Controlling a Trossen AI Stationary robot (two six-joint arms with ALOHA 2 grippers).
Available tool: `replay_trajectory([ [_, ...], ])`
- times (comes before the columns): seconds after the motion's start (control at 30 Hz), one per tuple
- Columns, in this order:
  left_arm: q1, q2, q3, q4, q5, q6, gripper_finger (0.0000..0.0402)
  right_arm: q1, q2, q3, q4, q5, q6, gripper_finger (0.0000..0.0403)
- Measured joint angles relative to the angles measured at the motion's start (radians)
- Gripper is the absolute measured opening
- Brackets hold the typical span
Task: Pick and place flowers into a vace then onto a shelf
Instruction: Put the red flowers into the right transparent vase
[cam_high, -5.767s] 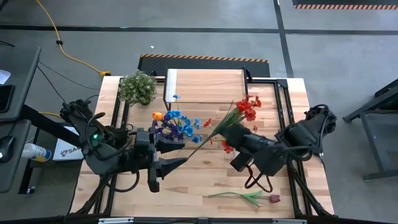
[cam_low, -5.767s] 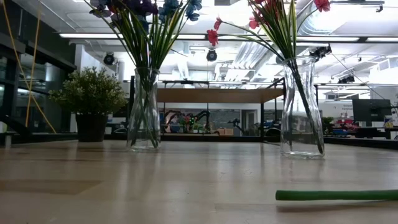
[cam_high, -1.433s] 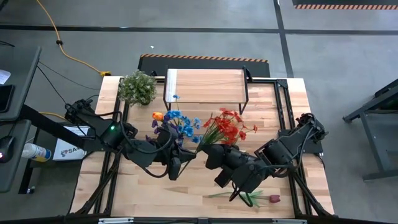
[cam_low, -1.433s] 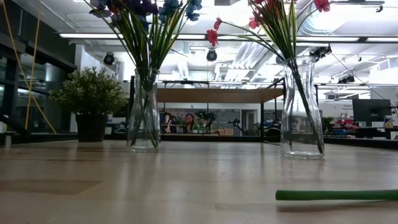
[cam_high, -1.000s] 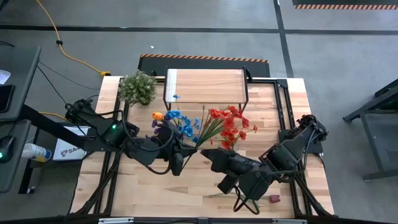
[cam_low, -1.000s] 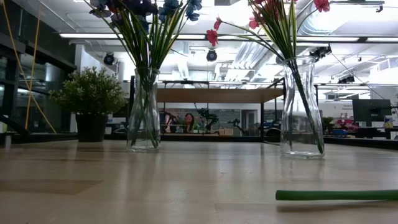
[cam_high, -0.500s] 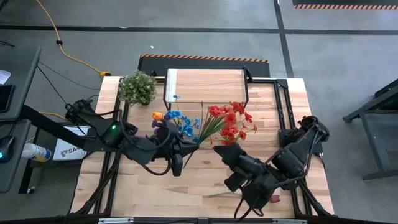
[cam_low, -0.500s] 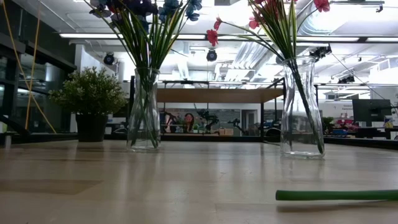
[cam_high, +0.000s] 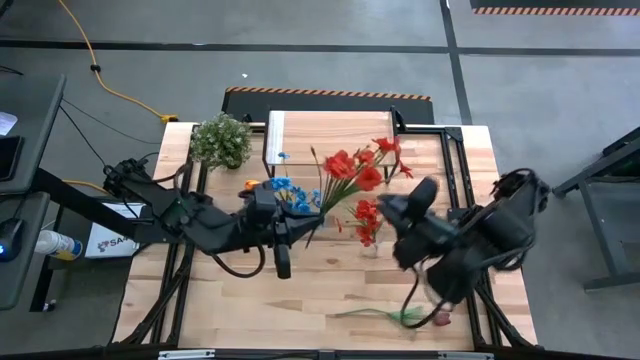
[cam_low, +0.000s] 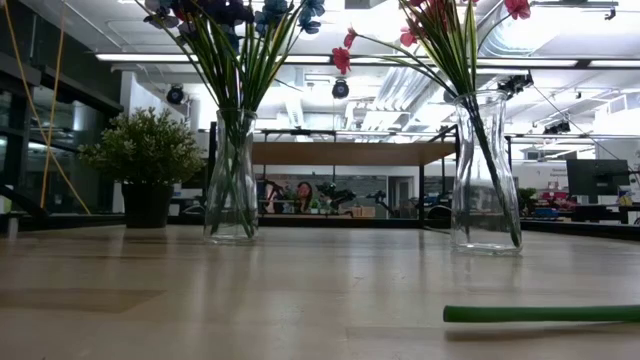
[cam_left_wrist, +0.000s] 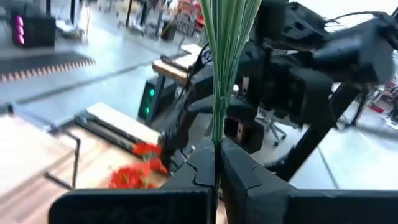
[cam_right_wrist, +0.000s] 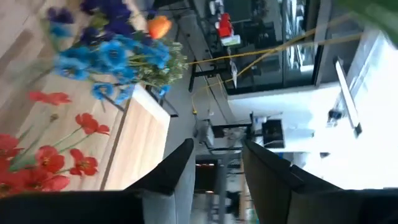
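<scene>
My left gripper (cam_high: 298, 236) is at the table's middle, shut on the green stems of a bunch of red flowers (cam_high: 352, 166). The bunch slants toward the shelf (cam_high: 330, 135). My right gripper (cam_right_wrist: 217, 177), seen in the high view (cam_high: 405, 210), is raised right of centre, open and holding nothing. A glass vase with red flowers (cam_low: 485, 180) stands on its base on the table; from above it shows near the right gripper (cam_high: 366, 222). A second vase holds blue and purple flowers (cam_low: 232, 170), also visible from above (cam_high: 285, 193). One loose flower (cam_high: 400, 316) lies flat near the front edge. My left gripper pinches the bunch's stems (cam_left_wrist: 217, 134) between its two fingers, near their lower ends. The stems run on past the fingertips (cam_left_wrist: 239, 168), slanting toward the table's far right. The blooms hang over the shelf's near edge, and no part of the bunch rests on the table.
A bushy pale-green plant (cam_high: 220, 140) stands in its pot at the far left corner, left of the shelf. The loose flower's green stem (cam_low: 540, 313) lies across the near right of the table. The two vases stand close together at mid-table.
My right gripper has drawn back from the red bunch toward the table's right edge. My left gripper has gone a little toward the far edge with the bunch. The blooms have swung from mid-table toward the shelf's near edge.
</scene>
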Motion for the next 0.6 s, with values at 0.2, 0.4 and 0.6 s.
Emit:
replay_trajectory([
  [0.2,0.0,-0.003,0.0,0.152,-0.008,0.182,0.0039,0.0,-0.122,0.0,-0.003,-0.014,0.14,0.0124],
  [0.4,0.0,-0.003,0.0,0.235,-0.005,0.306,0.0039,-0.01,-0.242,0.0,0.045,-0.122,0.305,0.0124],
  [0.6,0.001,0.012,0.0,0.299,-0.004,0.392,0.0039,-0.095,-0.328,0.0,0.151,-0.379,0.431,0.0124],
])
